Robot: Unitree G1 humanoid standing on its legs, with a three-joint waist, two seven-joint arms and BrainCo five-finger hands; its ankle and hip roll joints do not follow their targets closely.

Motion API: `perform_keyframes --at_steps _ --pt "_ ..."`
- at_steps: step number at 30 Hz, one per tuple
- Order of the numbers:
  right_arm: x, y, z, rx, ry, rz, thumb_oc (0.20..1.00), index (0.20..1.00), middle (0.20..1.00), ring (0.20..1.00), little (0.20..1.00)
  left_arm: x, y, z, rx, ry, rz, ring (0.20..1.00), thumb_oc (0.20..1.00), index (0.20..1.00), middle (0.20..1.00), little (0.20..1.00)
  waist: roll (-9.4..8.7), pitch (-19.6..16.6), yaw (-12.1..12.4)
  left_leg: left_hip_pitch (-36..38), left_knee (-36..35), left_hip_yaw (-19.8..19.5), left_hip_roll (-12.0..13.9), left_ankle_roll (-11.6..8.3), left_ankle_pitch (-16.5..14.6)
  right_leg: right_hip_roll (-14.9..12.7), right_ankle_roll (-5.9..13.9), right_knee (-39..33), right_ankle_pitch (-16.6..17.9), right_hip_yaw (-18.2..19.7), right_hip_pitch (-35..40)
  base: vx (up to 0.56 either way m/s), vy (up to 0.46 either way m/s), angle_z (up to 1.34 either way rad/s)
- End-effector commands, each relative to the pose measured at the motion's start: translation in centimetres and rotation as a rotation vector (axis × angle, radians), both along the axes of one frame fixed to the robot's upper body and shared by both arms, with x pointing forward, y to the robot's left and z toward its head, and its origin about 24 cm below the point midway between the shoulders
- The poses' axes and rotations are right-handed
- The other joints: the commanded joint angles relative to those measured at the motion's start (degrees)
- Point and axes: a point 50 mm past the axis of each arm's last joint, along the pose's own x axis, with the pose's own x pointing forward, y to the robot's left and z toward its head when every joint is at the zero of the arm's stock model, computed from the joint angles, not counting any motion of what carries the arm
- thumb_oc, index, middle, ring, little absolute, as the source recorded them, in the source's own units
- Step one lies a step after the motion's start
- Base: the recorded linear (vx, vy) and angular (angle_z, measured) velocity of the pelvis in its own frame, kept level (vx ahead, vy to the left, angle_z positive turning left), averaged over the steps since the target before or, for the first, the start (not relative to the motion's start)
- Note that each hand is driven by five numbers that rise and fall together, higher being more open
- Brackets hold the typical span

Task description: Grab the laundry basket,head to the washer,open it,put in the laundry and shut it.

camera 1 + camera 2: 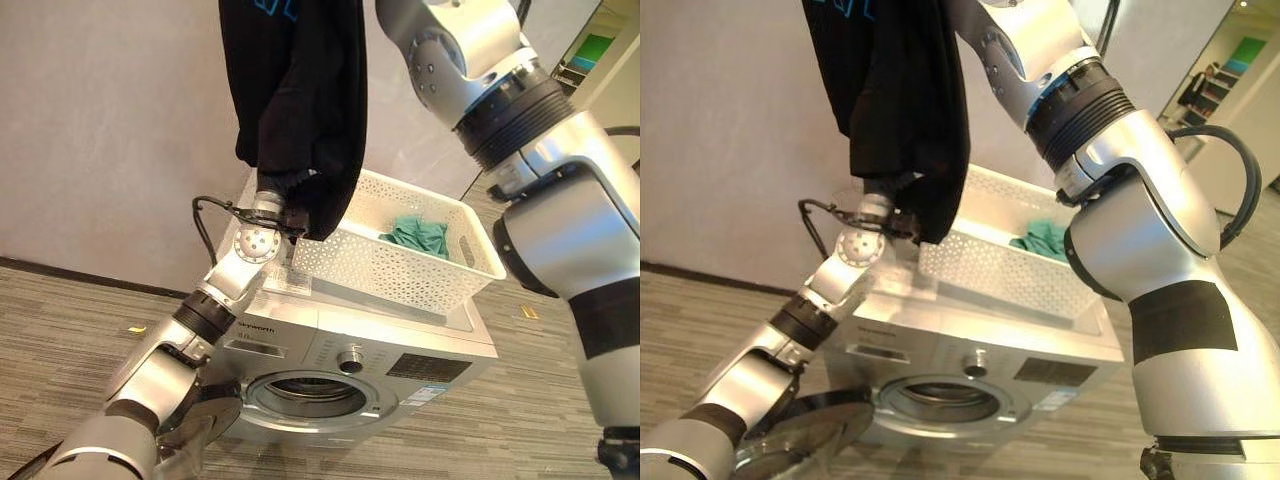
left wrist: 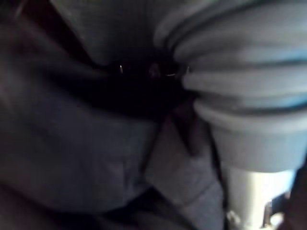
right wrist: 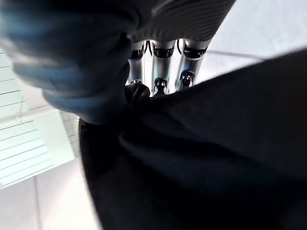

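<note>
A big black cloth [image 1: 300, 100] hangs high over the white plastic laundry basket with holes [image 1: 400, 262], which sits on top of the silver washing machine [image 1: 380, 370]. The right hand [image 3: 163, 67] holds the cloth's top, fingers curled into it. The left hand [image 1: 285, 205] is tucked into the cloth's bottom end; its fingers are hidden, so I cannot tell whether they grip it. A small green cloth [image 1: 418, 236] lies in the basket.

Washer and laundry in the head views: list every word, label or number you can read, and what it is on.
On the washer front panel, lettering: too small to read.
A sticker beside the door: too small to read.
On the black garment, blue print: cut off at the edge, unreadable.
No text can be quoted.
</note>
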Motion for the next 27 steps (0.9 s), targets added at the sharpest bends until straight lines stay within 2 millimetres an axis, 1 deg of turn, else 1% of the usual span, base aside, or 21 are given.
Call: perform_keyframes --at_steps 1,3,4,5,7,9,10,11,12,14,15,16,17,18,21,24,25,26,27 --pt "-0.4 -3.6 3.3 0.178 -0.027 -0.06 0.2 0.2 0.2 0.2 0.2 -1.0 -2.2 3.0 -0.249 -0.075 -0.228 1.0 1.0 1.0 1.0 1.0 3.14 -2.5 1.2 -1.6 0.0 -1.7 1.1 0.39 -0.8 0.6 1.77 0.0 -1.2 -1.0 1.8 0.0 0.0 0.0" --pt "-0.3 -3.6 3.1 0.181 -0.017 -0.053 0.2 0.2 0.2 0.2 0.2 -1.6 -3.1 2.9 -0.325 -0.051 -0.331 1.0 1.0 1.0 1.0 1.0 3.21 -2.3 1.1 -1.6 0.0 -1.7 1.1 0.42 -0.7 0.7 1.74 0.0 -1.2 -0.9 1.7 0.02 -0.004 0.0" --pt "-0.1 -3.7 2.9 0.191 -0.004 -0.051 0.2 0.2 0.2 0.2 0.2 -2.2 -3.9 2.9 -0.385 -0.032 -0.419 1.0 1.0 1.0 1.0 1.0 3.42 -2.1 1.1 -1.6 0.0 -1.7 1.0 0.46 -0.7 0.7 1.71 0.0 -1.1 -0.7 1.6 0.0 0.0 0.0" --pt "-0.1 -3.7 2.9 0.191 -0.004 -0.051 0.2 0.2 0.2 0.2 0.2 -2.1 -3.9 2.9 -0.386 -0.031 -0.422 1.0 1.0 1.0 1.0 1.0 3.42 -2.2 1.1 -1.6 0.0 -1.6 1.0 0.46 -0.8 0.7 1.71 0.0 -1.1 -0.6 1.6 0.0 0.0 0.0" --pt "0.1 -3.6 2.6 0.195 0.008 -0.049 0.2 0.2 0.2 0.2 0.2 -2.8 -4.4 3.0 -0.443 -0.02 -0.498 1.0 1.0 1.0 1.0 1.0 3.6 -2.0 1.1 -1.6 0.0 -1.6 1.0 0.51 -0.8 0.7 1.72 0.0 -1.1 -0.4 1.5 0.0 0.003 -0.02" --pt "0.5 -3.5 1.9 0.199 0.032 -0.039 0.2 0.2 0.2 0.2 0.2 -3.6 -5.1 2.8 -0.531 0.014 -0.613 1.0 1.0 1.0 1.0 1.0 3.94 -1.7 1.2 -1.4 0.0 -1.4 1.0 0.69 -0.9 0.7 1.69 0.0 -1.0 -0.1 1.3 -0.01 0.007 -0.07" --pt "0.5 -3.5 1.8 0.199 0.033 -0.04 0.2 0.2 0.2 0.2 0.2 -3.6 -5.1 2.8 -0.531 0.015 -0.614 1.0 1.0 1.0 1.0 1.0 3.93 -1.8 1.2 -1.4 0.0 -1.4 1.0 0.69 -0.9 0.7 1.69 0.0 -1.0 -0.1 1.3 -0.01 0.01 -0.07" --pt "0.6 -3.4 1.4 0.193 0.038 -0.036 0.2 0.2 0.2 0.2 0.2 -4.1 -5.3 2.8 -0.567 0.02 -0.666 1.0 1.0 1.0 1.0 1.0 4.09 -1.7 1.3 -1.4 0.0 -1.4 0.9 0.8 -0.9 0.7 1.66 0.0 -1.0 0.0 1.4 -0.01 0.012 -0.04" --pt "1.2 -3.1 0.3 0.165 0.061 -0.047 0.2 0.2 0.2 0.2 0.2 -4.9 -5.6 3.3 -0.593 0.005 -0.727 1.0 1.0 1.0 1.0 1.0 4.34 -1.5 1.4 -1.3 0.0 -1.4 0.8 0.93 -0.9 0.7 1.64 0.0 -0.9 0.1 1.3 -0.01 0.012 -0.04" --pt "1.3 -2.9 -0.1 0.16 0.067 -0.039 0.2 0.2 0.2 0.2 0.2 -5.2 -5.6 3.4 -0.6 -0.003 -0.744 1.0 1.0 1.0 1.0 1.0 4.43 -1.5 1.5 -1.3 0.0 -1.4 0.8 0.99 -0.9 0.6 1.62 0.0 -0.9 0.1 1.3 0.0 0.01 -0.06" --pt "1.4 -2.5 -1.0 0.132 0.072 -0.017 0.2 0.2 0.2 0.2 0.2 -5.9 -5.7 3.9 -0.62 -0.024 -0.793 1.0 1.0 1.0 1.0 1.0 4.57 -1.4 1.5 -1.2 0.0 -1.3 0.7 1.09 -0.9 0.6 1.64 0.0 -0.8 0.1 1.3 -0.01 0.01 -0.06" --pt "1.4 -2.5 -1.1 0.132 0.073 -0.018 0.2 0.2 0.2 0.2 0.2 -5.9 -5.7 3.9 -0.62 -0.022 -0.793 1.0 1.0 1.0 1.0 1.0 4.56 -1.5 1.5 -1.2 0.0 -1.2 0.7 1.09 -0.9 0.6 1.64 0.0 -0.8 0.1 1.3 -0.01 0.01 -0.04" --pt "1.4 -2.2 -1.7 0.124 0.075 0.005 0.2 0.2 0.2 0.2 0.2 -6.1 -5.8 4.0 -0.627 -0.023 -0.808 1.0 1.0 1.0 1.0 1.0 4.64 -1.4 1.5 -1.1 0.0 -1.2 0.7 1.17 -1.0 0.6 1.64 0.0 -0.8 0.2 1.3 0.0 0.0 0.0" --pt "0.7 -1.4 -2.2 0.095 0.045 0.069 0.2 0.2 0.2 0.2 0.2 -6.3 -5.8 4.0 -0.622 -0.024 -0.819 1.0 1.0 1.0 1.0 1.0 4.81 -1.4 1.4 -0.9 0.0 -1.0 0.6 1.28 -1.0 0.5 1.63 0.0 -0.8 0.4 1.3 0.0 0.0 0.0" --pt "-0.9 -1.2 -3.0 0.051 -0.026 0.168 0.2 0.2 0.2 0.2 0.2 -5.9 -5.7 3.5 -0.637 0.007 -0.799 1.0 1.0 1.0 1.0 1.0 5.02 -1.3 1.0 -0.6 0.0 -0.7 0.7 1.4 -1.0 0.5 1.7 0.0 -0.7 0.7 1.4 0.0 0.005 -0.01" --pt "-2.4 -1.9 -3.6 0.003 -0.092 0.226 0.2 0.2 0.2 0.2 0.2 -5.7 -5.8 3.1 -0.636 0.035 -0.779 1.0 1.0 1.0 1.0 1.0 5.27 -1.2 0.6 -0.5 0.0 -0.4 0.6 1.54 -1.1 0.5 1.75 0.0 -0.7 1.0 1.4 0.0 0.0 0.0" --pt "-3.0 -2.2 -3.9 -0.024 -0.117 0.254 0.2 0.2 0.2 0.2 0.2 -5.4 -5.6 2.8 -0.636 0.049 -0.763 1.0 1.0 1.0 1.0 1.0 5.43 -1.0 0.4 -0.4 0.0 -0.2 0.6 1.61 -1.1 0.5 1.76 0.1 -0.7 1.0 1.3 0.0 0.0 0.0" --pt "-3.5 -2.9 -4.5 -0.053 -0.133 0.26 0.2 0.2 0.2 0.2 0.2 -5.3 -5.9 2.4 -0.621 0.073 -0.756 1.0 1.0 1.0 1.0 1.0 5.62 -1.0 0.2 -0.3 0.0 0.0 0.6 1.69 -1.1 0.5 1.79 0.1 -0.7 1.2 1.3 0.0 0.0 0.0" --pt "-3.9 -3.1 -4.8 -0.082 -0.146 0.275 0.2 0.2 0.2 0.2 0.2 -5.0 -5.9 1.9 -0.599 0.095 -0.725 1.0 1.0 1.0 1.0 1.0 5.75 -1.0 0.2 -0.2 0.0 0.2 0.6 1.75 -1.1 0.5 1.83 0.1 -0.6 1.3 1.3 0.0 0.0 0.0"
